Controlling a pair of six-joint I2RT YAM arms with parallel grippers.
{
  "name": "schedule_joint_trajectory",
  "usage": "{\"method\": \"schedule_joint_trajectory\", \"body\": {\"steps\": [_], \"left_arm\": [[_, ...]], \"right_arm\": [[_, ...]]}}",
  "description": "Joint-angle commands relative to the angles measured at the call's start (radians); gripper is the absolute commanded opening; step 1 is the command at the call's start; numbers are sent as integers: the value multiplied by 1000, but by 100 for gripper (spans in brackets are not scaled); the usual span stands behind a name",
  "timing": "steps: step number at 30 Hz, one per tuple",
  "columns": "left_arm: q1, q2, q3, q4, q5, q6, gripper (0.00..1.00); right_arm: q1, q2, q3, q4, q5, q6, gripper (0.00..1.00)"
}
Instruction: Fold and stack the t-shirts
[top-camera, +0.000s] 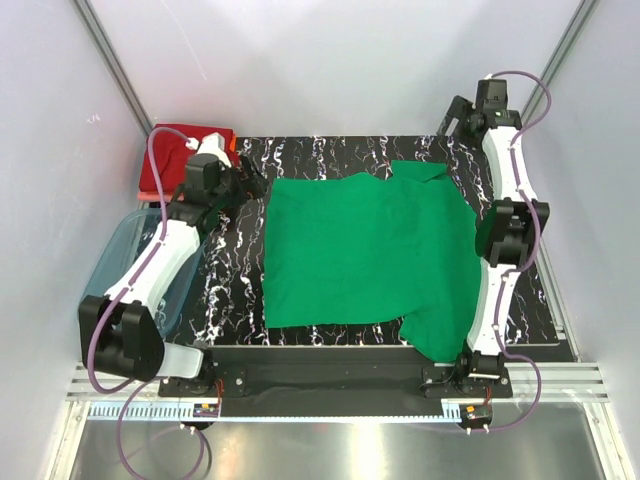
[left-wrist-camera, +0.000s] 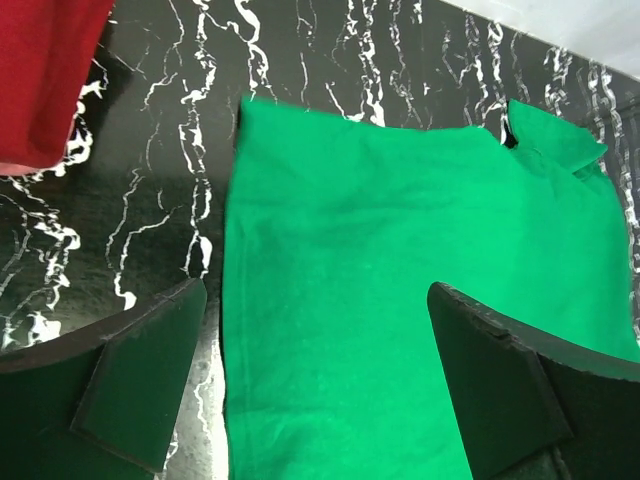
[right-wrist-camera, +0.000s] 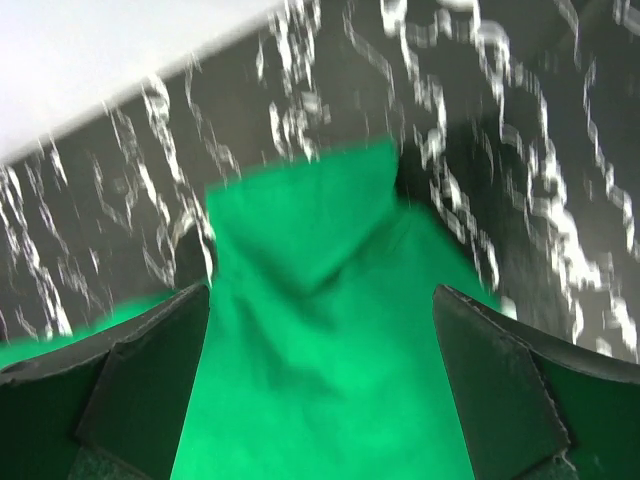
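Green tee (top-camera: 365, 250) lies spread flat mid-table. Your left gripper (left-wrist-camera: 315, 300) and right gripper (right-wrist-camera: 320, 300) hang released, empty, toward the far corners.

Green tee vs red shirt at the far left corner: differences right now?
Colour: the green tee is bright green, the red shirt plain red. State: the green tee lies spread open, sleeves out; the red shirt is folded compact. Footprint: the green tee covers much of the table, the red shirt only a corner. Both are plain cloth.

Open marble strip (top-camera: 235, 270) left of green tee (top-camera: 365, 250), red shirt stack (top-camera: 165, 160) and blue tub (top-camera: 122, 245) beyond it
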Motion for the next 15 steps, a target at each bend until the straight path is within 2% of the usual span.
{"method": "schedule_joint_trajectory", "body": {"steps": [1, 4, 7, 13, 15], "left_arm": [[-2, -49, -38, 33, 20, -60, 99], [-12, -110, -130, 7, 9, -89, 99], [-52, -145, -201, -8, 1, -94, 99], [-204, -150, -327, -4, -35, -144, 99], [-256, -129, -360, 33, -46, -170, 99]], "right_arm": [[16, -238, -175, 83, 8, 18, 100], [16, -408, -534, 208, -1, 47, 100], [16, -549, -773, 255, -21, 82, 100], [16, -646, -1051, 259, -133, 141, 100], [19, -669, -1143, 313, -154, 168, 100]]}}
